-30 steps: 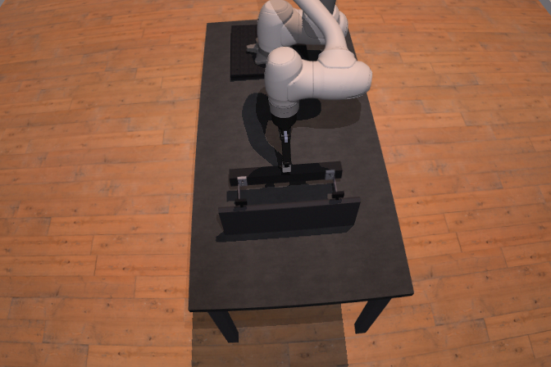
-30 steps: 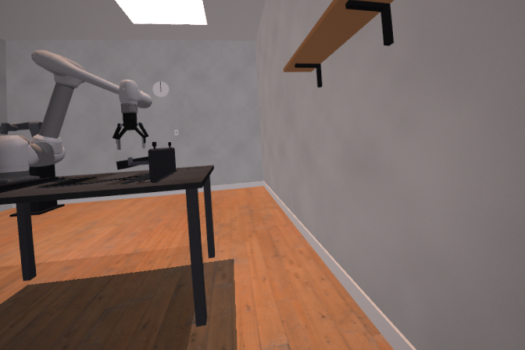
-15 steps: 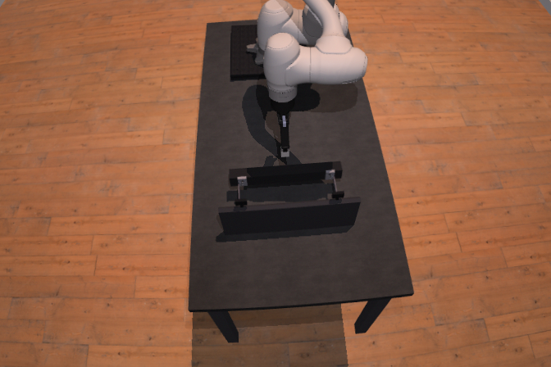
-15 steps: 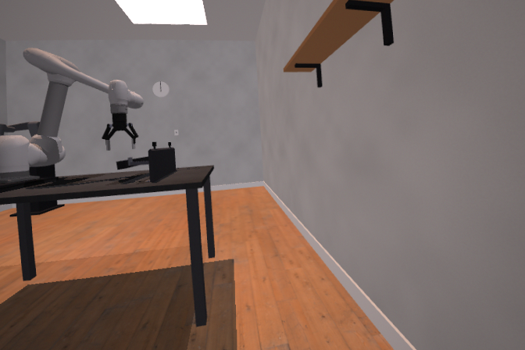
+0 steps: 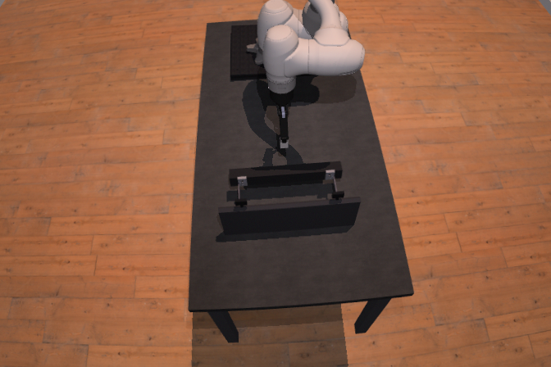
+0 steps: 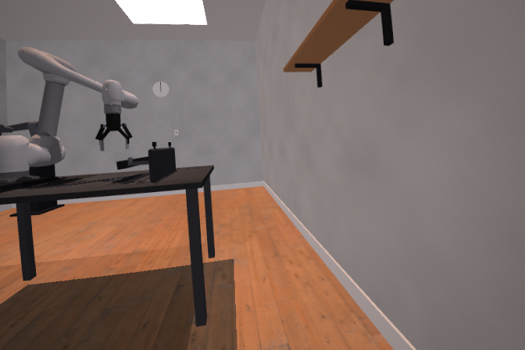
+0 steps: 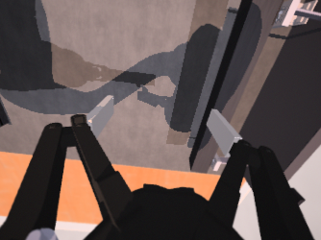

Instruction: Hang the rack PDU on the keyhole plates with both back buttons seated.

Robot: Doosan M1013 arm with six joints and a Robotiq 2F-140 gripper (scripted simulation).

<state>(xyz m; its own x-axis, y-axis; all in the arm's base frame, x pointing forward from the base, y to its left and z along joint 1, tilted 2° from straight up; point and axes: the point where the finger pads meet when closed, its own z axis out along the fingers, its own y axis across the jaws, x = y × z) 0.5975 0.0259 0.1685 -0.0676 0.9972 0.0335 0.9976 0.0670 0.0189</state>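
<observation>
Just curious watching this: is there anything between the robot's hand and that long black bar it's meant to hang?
Nothing visible. The open, empty hand hangs in the air short of the bar, with only table below.

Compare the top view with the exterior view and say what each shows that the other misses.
Only the top view shows the long bar's full length, its two metal brackets and the dark mat near the arm's base. Only the exterior view shows the wooden shelf on the wall, the ceiling light and the gripper's height above the table. Both show the table, the upright panel and the open, empty gripper.
</observation>
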